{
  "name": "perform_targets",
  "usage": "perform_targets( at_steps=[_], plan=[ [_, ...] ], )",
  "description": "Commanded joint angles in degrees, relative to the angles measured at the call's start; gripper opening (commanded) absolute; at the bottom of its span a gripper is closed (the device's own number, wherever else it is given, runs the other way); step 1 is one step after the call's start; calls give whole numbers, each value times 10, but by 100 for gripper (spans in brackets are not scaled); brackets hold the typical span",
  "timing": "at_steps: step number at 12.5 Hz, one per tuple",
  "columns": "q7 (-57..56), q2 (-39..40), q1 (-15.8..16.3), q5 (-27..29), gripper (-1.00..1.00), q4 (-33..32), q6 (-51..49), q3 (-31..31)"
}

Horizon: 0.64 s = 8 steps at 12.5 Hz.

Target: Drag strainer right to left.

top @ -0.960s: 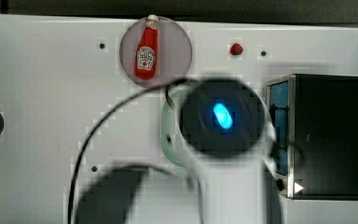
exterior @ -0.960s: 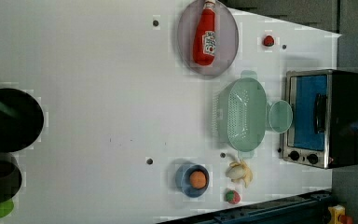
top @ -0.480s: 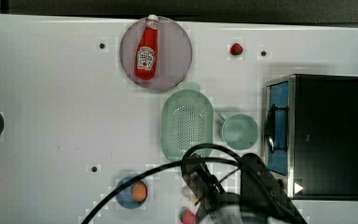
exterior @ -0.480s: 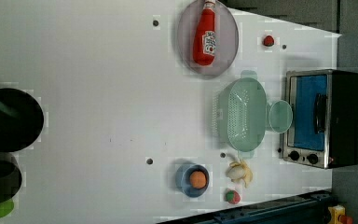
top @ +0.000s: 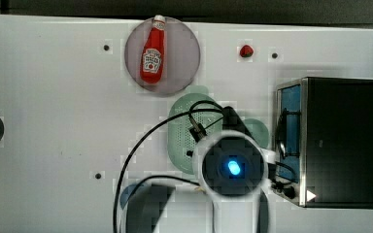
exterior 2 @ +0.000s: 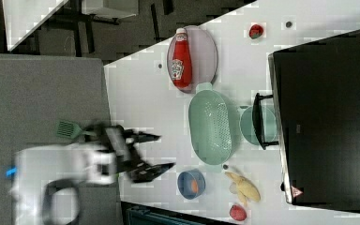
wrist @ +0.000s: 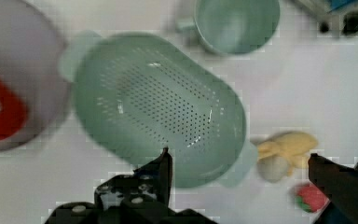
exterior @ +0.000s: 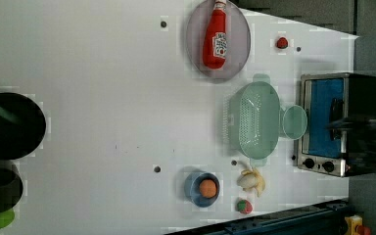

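The strainer (exterior: 254,120) is a pale mint-green perforated oval bowl standing on the white table between the plate and the toaster oven. In the top view my arm (top: 233,167) hangs over the strainer (top: 182,126) and covers its right and lower part. The wrist view looks down on the strainer (wrist: 158,102), with my gripper (wrist: 240,161) open above the end nearest the banana and nothing between its fingers. The right view shows the gripper (exterior 2: 161,151) open and high above the table, apart from the strainer (exterior 2: 213,126).
A mint-green mug (exterior: 293,122) sits against the strainer on the toaster oven (exterior: 333,122) side. The greyish-pink plate (exterior: 237,44) carries a ketchup bottle (exterior: 215,36). A banana (exterior: 251,179), a blue bowl (exterior: 201,188) holding an orange and black pots (exterior: 10,127) stand around.
In the top view my arm swung down to the bottom edge and has come back over the strainer's right side. The strainer has not moved.
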Motion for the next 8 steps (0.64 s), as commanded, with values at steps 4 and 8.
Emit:
perform_targets(
  at_steps=[4,8],
  plan=[
    [221,88,8,1,100,-69,179,11],
    [273,201,9,1,100,-76,274,16]
  ],
)
